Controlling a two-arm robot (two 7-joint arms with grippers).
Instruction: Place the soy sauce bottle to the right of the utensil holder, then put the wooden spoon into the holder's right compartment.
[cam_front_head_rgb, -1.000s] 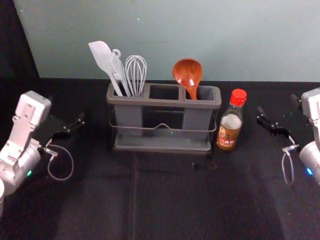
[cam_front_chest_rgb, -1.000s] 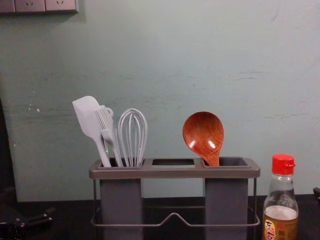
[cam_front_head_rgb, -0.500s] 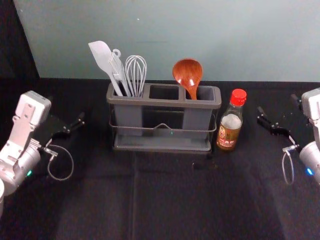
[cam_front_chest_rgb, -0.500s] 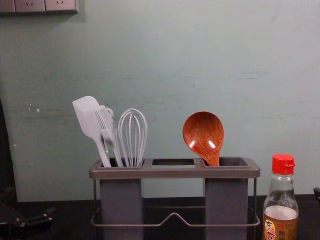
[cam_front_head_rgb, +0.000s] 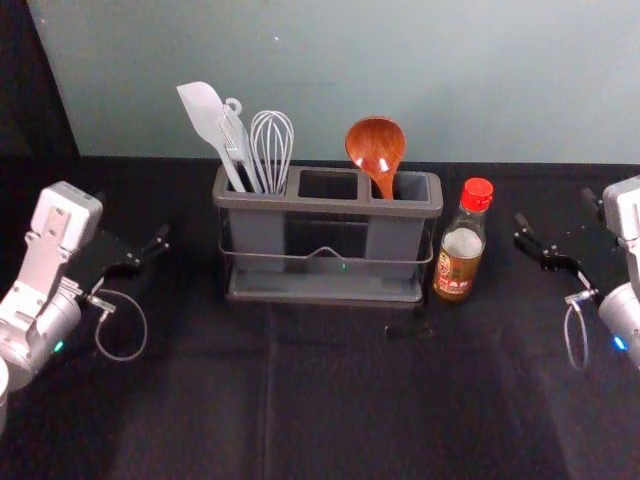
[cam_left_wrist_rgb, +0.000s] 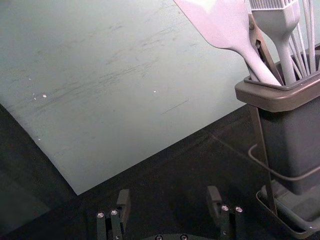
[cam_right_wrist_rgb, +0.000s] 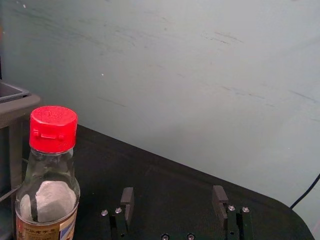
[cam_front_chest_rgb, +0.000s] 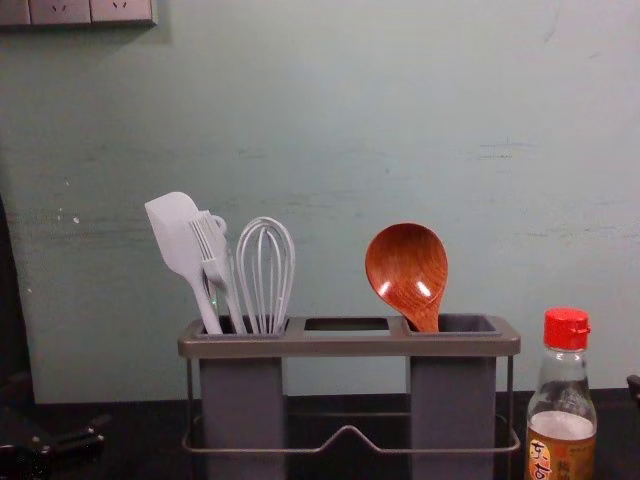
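The right hand (cam_front_head_rgb: 554, 207) is released, its two fingers (cam_right_wrist_rgb: 220, 202) standing well apart, low over the counter (cam_front_head_rgb: 330, 400) out to the right of everything set up there. Over on the far left, the left hand (cam_front_head_rgb: 132, 215) hangs the same way, fingers spread, turned in toward the utensil holder (cam_front_head_rgb: 300, 204). A small blue light glows on the right arm (cam_front_head_rgb: 624, 318) and a green one on the left arm (cam_front_head_rgb: 40, 330). Between the right hand and the holder, nearer the holder, the soy sauce bottle (cam_front_head_rgb: 459, 255) stands upright under its red cap, a pale label round its lower part and clear glass above. It is just beside the holder's right end; from where I stand I can't quite make out whether it touches the wire rail (cam_front_head_rgb: 290, 257) there. The wooden spoon (cam_front_head_rgb: 376, 150) is already in the holder's right compartment (cam_front_head_rgb: 411, 187), its round, glossy bowl up above the rim and tipped toward the left, the handle going down near that compartment's left side. Next along comes the middle opening (cam_front_head_rgb: 328, 184), and then the left compartment, where a white spatula (cam_front_head_rgb: 203, 112) leans out to the left, with a brush (cam_front_chest_rgb: 212, 246) beside it and a whisk (cam_front_head_rgb: 272, 148) to the brush's right. Dark cloth covers the counter, and behind it all rises a scuffed, grey-green wall (cam_front_chest_rgb: 330, 130), with a panel of sockets (cam_front_chest_rgb: 75, 11) high on its left.
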